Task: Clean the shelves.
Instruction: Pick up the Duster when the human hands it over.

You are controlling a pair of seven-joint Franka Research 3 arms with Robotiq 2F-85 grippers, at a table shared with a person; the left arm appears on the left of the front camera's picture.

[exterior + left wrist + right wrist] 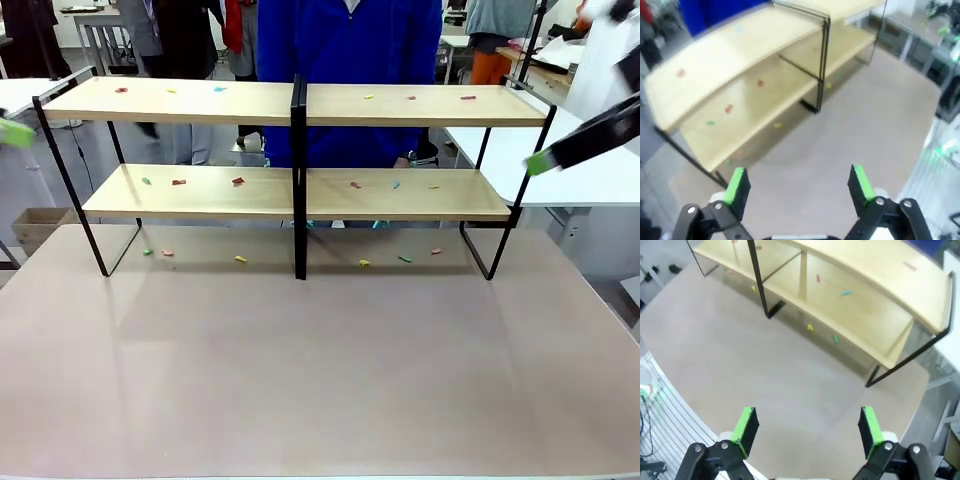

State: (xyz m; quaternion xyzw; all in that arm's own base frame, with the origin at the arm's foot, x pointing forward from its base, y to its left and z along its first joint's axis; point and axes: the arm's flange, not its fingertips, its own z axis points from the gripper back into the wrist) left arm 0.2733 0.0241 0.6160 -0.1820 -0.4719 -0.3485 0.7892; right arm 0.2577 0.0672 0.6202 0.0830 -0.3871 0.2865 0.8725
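My left gripper (799, 185) hangs with fingers spread wide and empty; from the front it is a green blur cut off by the left edge. The shelves (200, 192) span the far side of the tabletop (320, 370). Coloured scraps (238, 181), too small to identify, dot all four boards and the table beneath. A person in blue (350, 40) stands behind, cropped above. My right gripper (807, 422) is likewise blurred, spread and empty.

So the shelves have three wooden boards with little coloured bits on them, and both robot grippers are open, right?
Almost. The shelves have four wooden boards, not three, as the front view shows: two upper boards and two lower boards. The little coloured bits are on them, and the left gripper and right gripper are both open.
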